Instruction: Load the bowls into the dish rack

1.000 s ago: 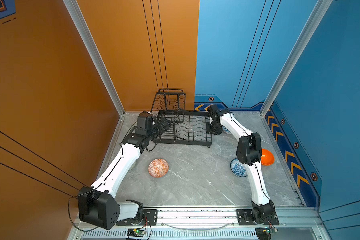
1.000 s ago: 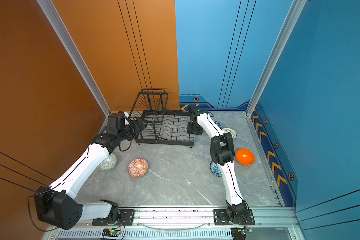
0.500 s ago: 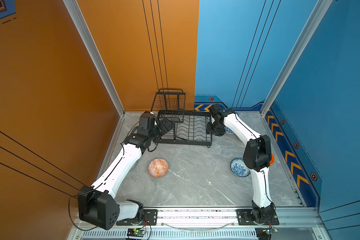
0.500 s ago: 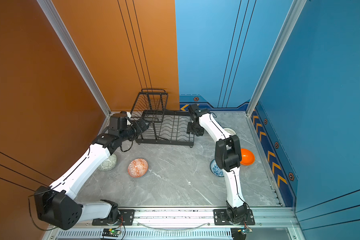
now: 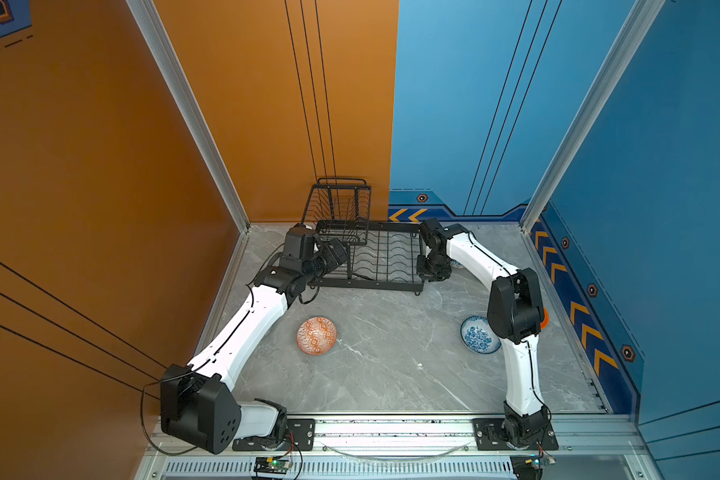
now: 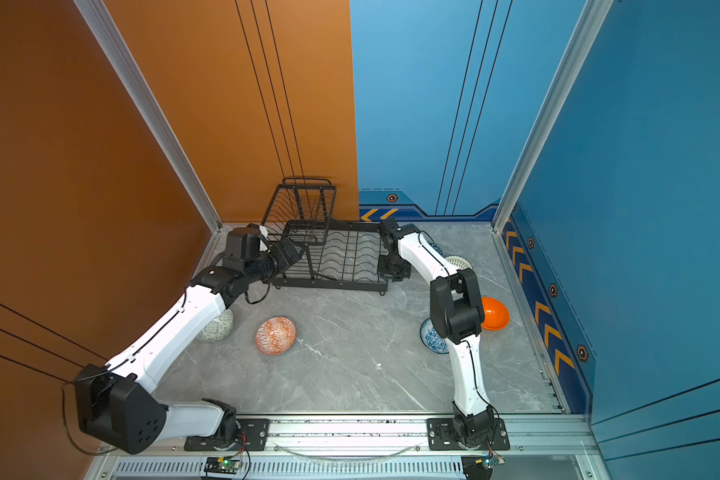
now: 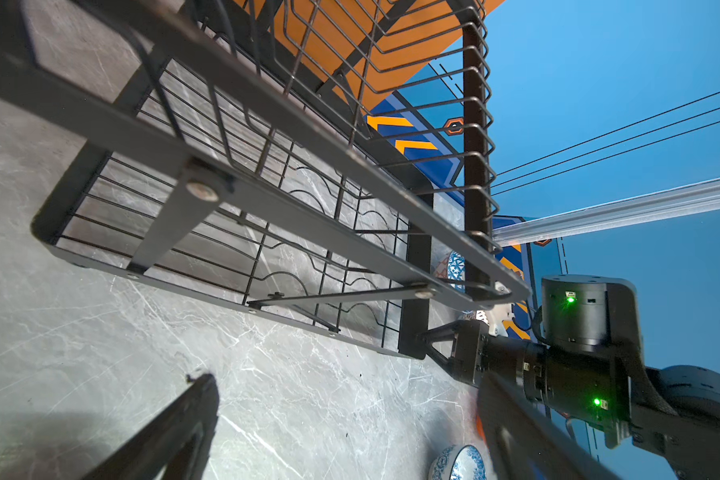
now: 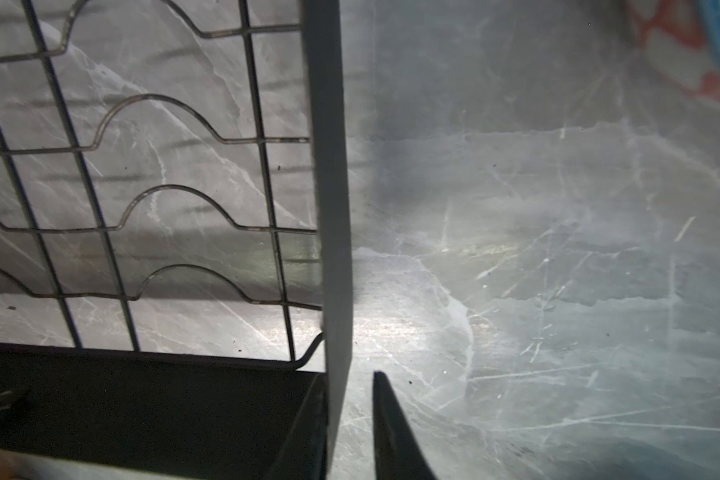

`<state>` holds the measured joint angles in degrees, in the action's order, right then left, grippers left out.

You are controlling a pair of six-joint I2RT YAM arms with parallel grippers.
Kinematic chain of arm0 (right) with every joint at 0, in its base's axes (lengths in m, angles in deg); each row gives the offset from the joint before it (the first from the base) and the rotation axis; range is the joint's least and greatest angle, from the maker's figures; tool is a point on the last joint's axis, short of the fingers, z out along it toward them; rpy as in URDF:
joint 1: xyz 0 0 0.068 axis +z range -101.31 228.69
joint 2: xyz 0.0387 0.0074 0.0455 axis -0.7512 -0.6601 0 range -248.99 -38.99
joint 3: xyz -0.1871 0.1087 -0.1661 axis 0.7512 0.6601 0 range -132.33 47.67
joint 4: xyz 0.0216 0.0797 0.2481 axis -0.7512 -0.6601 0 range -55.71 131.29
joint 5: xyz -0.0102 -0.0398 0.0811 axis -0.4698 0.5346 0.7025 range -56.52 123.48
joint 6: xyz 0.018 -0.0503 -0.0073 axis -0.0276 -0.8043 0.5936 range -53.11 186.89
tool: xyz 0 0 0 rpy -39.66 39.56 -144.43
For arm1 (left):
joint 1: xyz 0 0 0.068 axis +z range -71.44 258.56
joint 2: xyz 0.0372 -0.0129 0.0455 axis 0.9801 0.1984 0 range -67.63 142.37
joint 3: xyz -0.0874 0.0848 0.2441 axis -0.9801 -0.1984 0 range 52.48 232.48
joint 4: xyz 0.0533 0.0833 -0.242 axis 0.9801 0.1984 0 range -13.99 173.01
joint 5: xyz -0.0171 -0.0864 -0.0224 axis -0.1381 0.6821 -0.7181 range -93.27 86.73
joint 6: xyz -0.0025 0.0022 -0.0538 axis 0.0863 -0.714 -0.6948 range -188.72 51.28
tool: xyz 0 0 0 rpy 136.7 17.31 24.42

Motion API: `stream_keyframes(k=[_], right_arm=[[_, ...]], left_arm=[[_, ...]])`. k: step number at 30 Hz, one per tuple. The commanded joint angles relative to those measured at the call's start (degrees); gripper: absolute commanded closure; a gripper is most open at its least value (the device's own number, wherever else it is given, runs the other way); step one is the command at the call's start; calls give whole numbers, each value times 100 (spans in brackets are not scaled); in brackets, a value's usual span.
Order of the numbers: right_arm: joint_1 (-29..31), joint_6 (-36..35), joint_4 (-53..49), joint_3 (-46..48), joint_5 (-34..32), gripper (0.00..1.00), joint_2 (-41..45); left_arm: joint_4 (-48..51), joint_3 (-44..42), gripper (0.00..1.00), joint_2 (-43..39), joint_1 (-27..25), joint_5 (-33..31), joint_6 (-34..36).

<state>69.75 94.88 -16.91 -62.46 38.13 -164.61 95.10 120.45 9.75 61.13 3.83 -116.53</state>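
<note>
Dish rack (image 5: pixel 366 285) sits empty at twelve o'clock on the table (image 5: pixel 391 374). Right gripper (image 8: pixel 348 382) has just clamped down, pinching the three-o'clock side rail. Left gripper (image 5: pixel 338 254) gapes wide at nine o'clock, holding nothing. Looks like repositioning first: orange-white bowl (image 5: pixel 316 336) and floral bowl (image 5: pixel 476 338) wait at seven and five o'clock.

You are looking into a walled cell: orange walls (image 5: pixel 100 166) on the left and rear left, blue walls (image 5: pixel 661 187) on the rear right and right, the two colours meeting at a vertical seam at the back. Aluminium posts (image 5: pixel 188 116) run up both rear corners. Thin black lines (image 5: pixel 308 104) cross the panels. Tabletop (image 5: pixel 391 365): grey marble look, white veins, evenly lit. Orange chevron strip (image 5: pixel 574 316) runs along the foot of the blue walls. Aluminium rail (image 5: pixel 391 428) spans the front edge.
</note>
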Motion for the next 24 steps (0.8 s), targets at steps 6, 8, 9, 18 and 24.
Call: stream_keyframes(k=[6,8,9,18,24], right_arm=[[-200,-516,-106,-600,-605,88,-541],[-241,-522,-153,-747,-613,88,-610],[-263,-527,-157,-785,-616,88,-611],[-214,-511,-140,-879,-484,71,-245],[35,-105,-140,-592,-267,54,344]], left_arm=[[-28,262,2,105,-93,3,97],[-25,288,2,118,-120,5,97],[-27,304,2,126,-123,-1,104],[6,364,2,147,-156,-67,168],[50,197,2,10,-155,-109,120]])
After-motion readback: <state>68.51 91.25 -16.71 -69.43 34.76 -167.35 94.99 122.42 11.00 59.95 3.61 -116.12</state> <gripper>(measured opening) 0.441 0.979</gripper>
